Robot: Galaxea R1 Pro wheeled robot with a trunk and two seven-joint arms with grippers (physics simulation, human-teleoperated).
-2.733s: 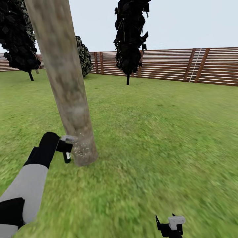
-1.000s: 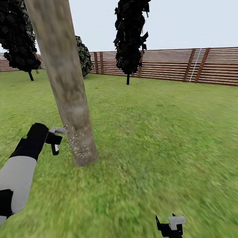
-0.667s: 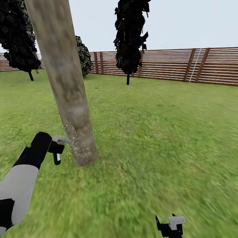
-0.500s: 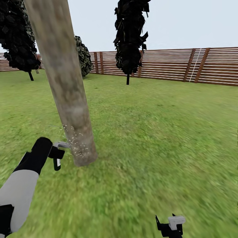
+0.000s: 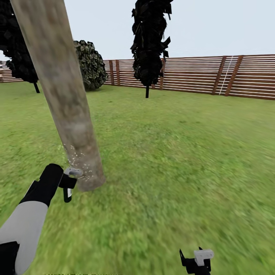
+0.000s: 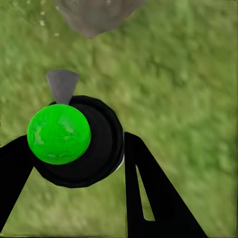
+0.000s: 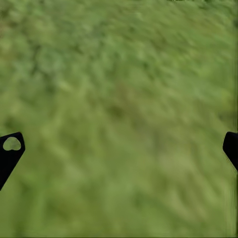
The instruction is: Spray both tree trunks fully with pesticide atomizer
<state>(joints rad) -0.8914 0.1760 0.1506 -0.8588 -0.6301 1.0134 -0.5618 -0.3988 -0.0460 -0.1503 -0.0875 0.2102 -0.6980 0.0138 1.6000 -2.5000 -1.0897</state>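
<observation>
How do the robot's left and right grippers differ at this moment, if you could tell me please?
The left gripper is shut on the pesticide atomizer, beside the tree trunk; the right gripper is open, holding nothing. The left gripper sits by the trunk's speckled base; the right gripper hangs over the lawn alone. Both have black fingers.

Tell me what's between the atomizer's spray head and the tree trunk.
Whitish pesticide specks, in the head view, hang between the pesticide atomizer in the left gripper and the tree trunk.
</observation>
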